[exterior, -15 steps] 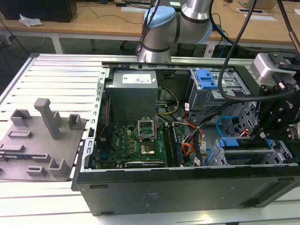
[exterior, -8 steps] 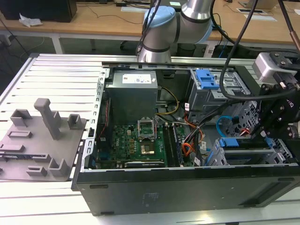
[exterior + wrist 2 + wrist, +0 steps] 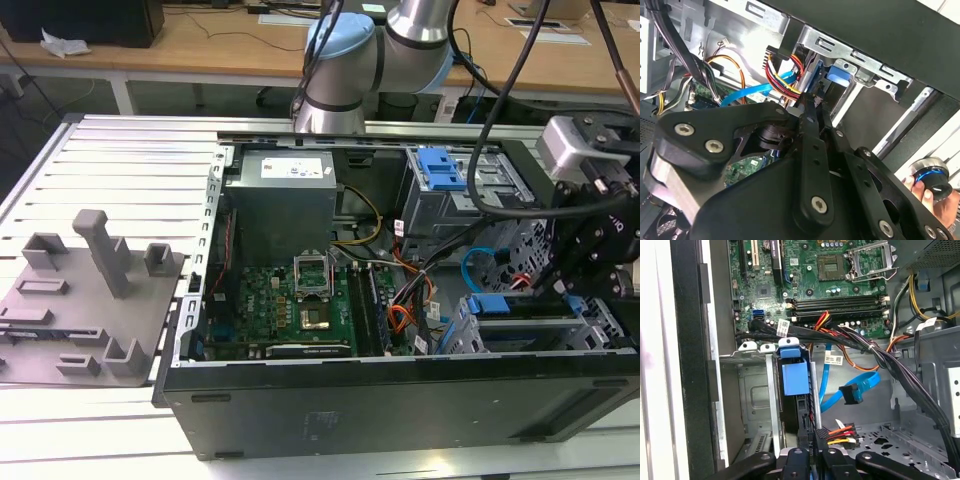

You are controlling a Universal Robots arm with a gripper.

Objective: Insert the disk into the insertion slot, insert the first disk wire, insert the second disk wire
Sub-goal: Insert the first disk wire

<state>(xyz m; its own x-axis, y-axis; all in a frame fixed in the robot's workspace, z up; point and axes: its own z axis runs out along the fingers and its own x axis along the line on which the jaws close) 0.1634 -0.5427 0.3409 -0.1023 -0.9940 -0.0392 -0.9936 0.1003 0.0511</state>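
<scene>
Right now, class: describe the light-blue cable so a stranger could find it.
In the open computer case, look from the green motherboard toward the exterior view's right. There the light-blue flat cable loops beside the drive cages; the neighbouring wires are orange, red, yellow or black bundles.

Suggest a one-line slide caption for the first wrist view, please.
Claw gripping the first disk wire beside the disk seated in the insertion slot; second disk wire loose.

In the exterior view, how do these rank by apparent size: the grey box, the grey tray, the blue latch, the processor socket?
1. Grey tray
2. Grey box
3. Blue latch and processor socket look about alike, so I leave them unranked.
</scene>
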